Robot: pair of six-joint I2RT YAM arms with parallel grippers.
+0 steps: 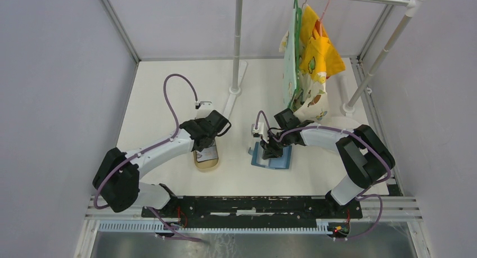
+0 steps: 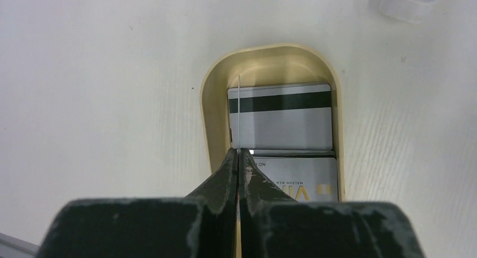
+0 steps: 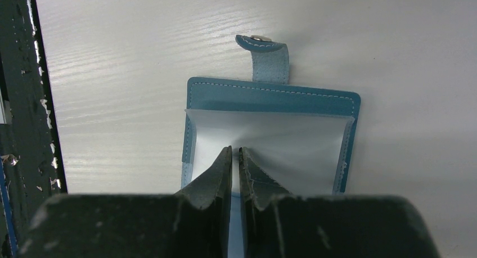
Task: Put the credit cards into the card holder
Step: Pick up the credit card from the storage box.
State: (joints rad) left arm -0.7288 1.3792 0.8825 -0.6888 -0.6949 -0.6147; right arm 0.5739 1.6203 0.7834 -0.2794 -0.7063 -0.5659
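Garments (image 1: pixel 315 61) hang on rack (image 1: pixel 238 44) behind tray (image 1: pixel 206 167) and card holder (image 1: pixel 280 160).

**Teal, tan and grey**

The card holder (image 3: pixel 273 98) is teal-blue with pale stitching and white inside. The tray (image 2: pixel 209 100) is tan. The striped card (image 2: pixel 279 123) is grey with a black band. The lower card (image 2: pixel 304 176) is pale with gold letters. The edge-on card (image 2: pixel 239 112) looks white.
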